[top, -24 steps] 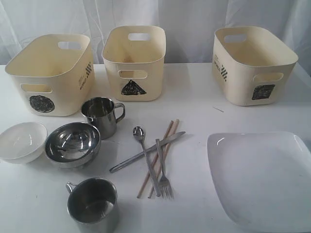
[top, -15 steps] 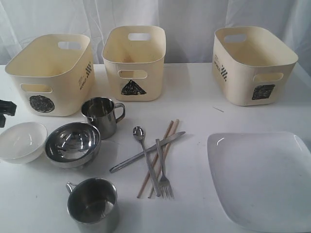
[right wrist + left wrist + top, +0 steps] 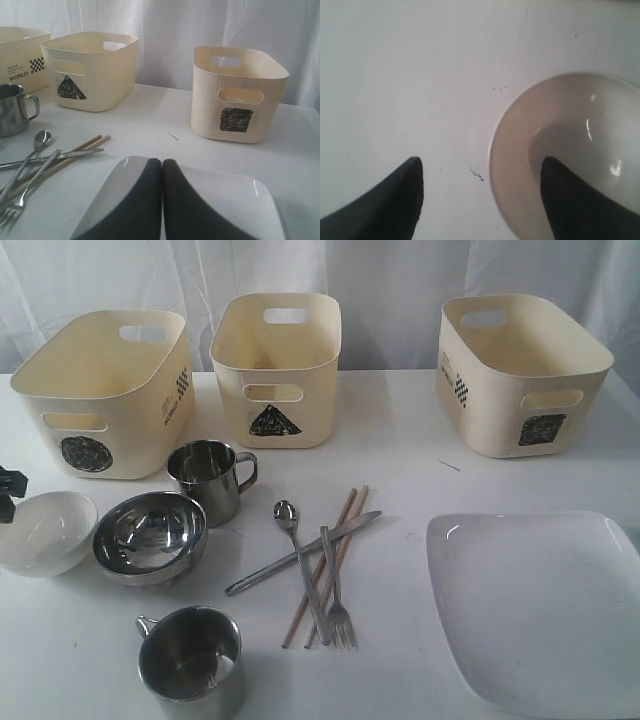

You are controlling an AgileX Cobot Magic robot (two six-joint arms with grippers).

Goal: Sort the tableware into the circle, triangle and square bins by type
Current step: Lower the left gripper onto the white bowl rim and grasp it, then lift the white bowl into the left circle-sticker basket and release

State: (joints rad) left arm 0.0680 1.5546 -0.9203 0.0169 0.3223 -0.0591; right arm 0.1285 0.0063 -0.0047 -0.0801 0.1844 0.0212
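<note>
Bins (image 3: pixel 300 380) looked empty, nothing sorted; I had left jaws apart straddling the white bowl (image 3: pixel 580 125), right jaws together.

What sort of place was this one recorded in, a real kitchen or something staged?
Probably a staged lab or test setup, not a kitchen: a white table backed by white curtains, with a circle bin, triangle bin and square bin labelled by scribbled black shapes.

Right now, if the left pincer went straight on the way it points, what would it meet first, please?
Probably the small white bowl: its rim sits inside the open left pincer, though the height above it is unclear.
</note>
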